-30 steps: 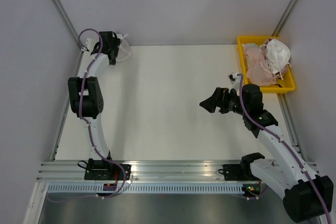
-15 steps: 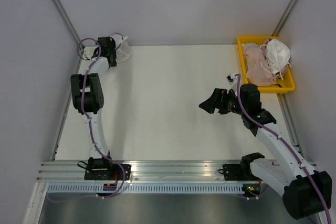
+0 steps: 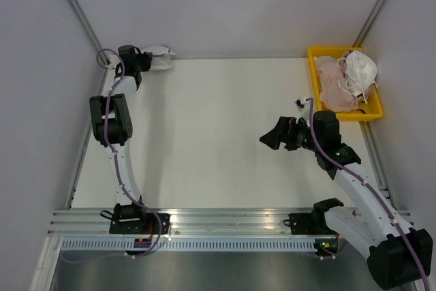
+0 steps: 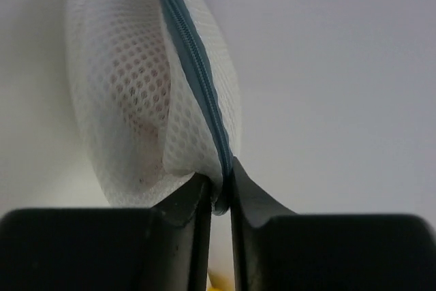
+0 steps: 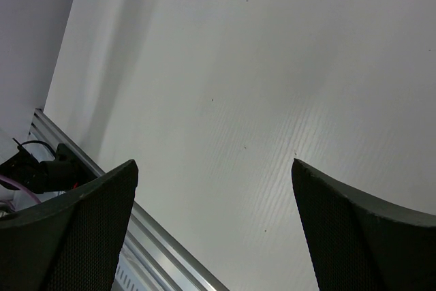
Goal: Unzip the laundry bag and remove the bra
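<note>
The laundry bag (image 3: 161, 52), a white mesh pouch with a grey-blue zipper (image 4: 194, 73) along its rim, sits at the table's far left corner against the back wall. My left gripper (image 4: 219, 185) is shut on the bag's rim, with the zipper line and mesh edge pinched between its black fingers (image 4: 187, 212). In the top view the left gripper (image 3: 146, 59) is right beside the bag. Only a faint pink tint (image 4: 139, 100) shows through the mesh; the bra is otherwise hidden. My right gripper (image 3: 274, 138) hovers open over the table's right middle, its jaws (image 5: 212, 165) wide apart and empty.
A yellow bin (image 3: 372, 111) at the far right corner holds pale peach garments (image 3: 330, 81) and a white cupped item with thin straps (image 3: 360, 69). Grey walls close the back and sides. An aluminium rail (image 3: 225, 221) runs along the near edge.
The left gripper has swung further into the far left corner and shut on the bag's zippered rim; it was open a second ago. The right arm has hardly moved.
</note>
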Controlling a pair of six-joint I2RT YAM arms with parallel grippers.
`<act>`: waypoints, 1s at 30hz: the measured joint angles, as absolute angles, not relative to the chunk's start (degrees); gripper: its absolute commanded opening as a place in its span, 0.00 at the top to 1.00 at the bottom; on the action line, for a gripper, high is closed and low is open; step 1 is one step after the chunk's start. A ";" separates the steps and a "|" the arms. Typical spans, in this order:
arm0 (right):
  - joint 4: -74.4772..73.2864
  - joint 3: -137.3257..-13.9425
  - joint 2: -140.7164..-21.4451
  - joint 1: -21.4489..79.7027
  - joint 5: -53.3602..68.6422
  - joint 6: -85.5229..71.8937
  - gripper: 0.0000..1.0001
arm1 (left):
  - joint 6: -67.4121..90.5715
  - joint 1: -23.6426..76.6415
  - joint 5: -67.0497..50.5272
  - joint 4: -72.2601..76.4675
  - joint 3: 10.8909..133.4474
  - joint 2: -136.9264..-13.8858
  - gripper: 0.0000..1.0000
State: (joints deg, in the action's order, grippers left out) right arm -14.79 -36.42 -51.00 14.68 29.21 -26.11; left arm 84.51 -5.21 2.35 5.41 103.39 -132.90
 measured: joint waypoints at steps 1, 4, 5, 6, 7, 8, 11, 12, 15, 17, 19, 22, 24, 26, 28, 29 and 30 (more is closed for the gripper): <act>-14.85 -36.42 -50.85 14.68 28.95 -26.09 0.02 | 84.29 -5.41 -1.08 8.62 103.04 -133.12 0.88; -15.42 -36.42 -50.24 14.68 27.53 -26.09 0.02 | 84.38 -5.65 -10.85 18.46 100.66 -134.02 0.92; -15.55 -36.42 -50.00 14.68 26.92 -26.09 0.02 | 84.40 -5.65 -13.28 20.69 99.33 -134.10 0.93; -15.64 -36.42 -49.71 14.68 26.24 -26.11 0.02 | 84.42 -5.58 -16.10 24.47 96.71 -134.04 0.93; -15.75 -36.45 -49.34 14.68 25.50 -26.13 0.02 | 84.42 -5.48 -18.55 27.00 94.13 -133.84 0.93; -15.88 -36.47 -49.04 14.68 24.88 -26.17 0.02 | 84.40 -5.34 -20.97 29.34 91.37 -133.69 0.94; -16.27 -36.64 -47.72 14.68 22.06 -26.87 0.02 | 84.36 -4.80 -28.56 34.33 81.45 -132.42 0.94; -16.29 -36.80 -47.40 14.68 21.15 -27.24 0.02 | 84.38 -4.64 -30.65 35.29 78.85 -131.66 0.94; -15.68 -37.21 -47.13 14.68 18.59 -28.56 0.02 | 84.36 -4.08 -38.44 38.98 71.42 -127.74 0.94; -14.61 -37.32 -47.81 14.68 17.63 -29.50 0.02 | 84.09 -3.53 -42.81 41.67 66.89 -123.83 0.95; -13.50 -37.34 -49.10 14.68 17.08 -30.46 0.02 | 83.44 -2.70 -47.42 43.48 62.76 -119.09 0.95; -12.29 -37.34 -50.89 14.68 17.02 -31.64 0.02 | 81.87 -0.75 -54.19 45.01 59.42 -113.51 0.95; -10.87 -37.34 -51.48 14.68 17.41 -32.42 0.02 | 80.68 1.10 -58.08 45.39 58.35 -111.18 0.95; -9.23 -37.32 -51.72 14.68 18.33 -33.45 0.02 | 78.61 3.86 -61.76 44.75 57.21 -108.97 0.96; -6.37 -36.97 -52.18 14.68 19.88 -34.87 0.02 | 75.22 7.11 -63.90 42.22 55.35 -106.45 0.96; -4.58 -36.60 -52.53 14.68 20.88 -35.79 0.02 | 73.06 8.60 -64.64 40.25 54.65 -105.38 0.96; -2.72 -36.01 -52.99 14.68 21.78 -36.84 0.02 | 69.91 10.81 -65.14 36.82 54.00 -103.88 0.96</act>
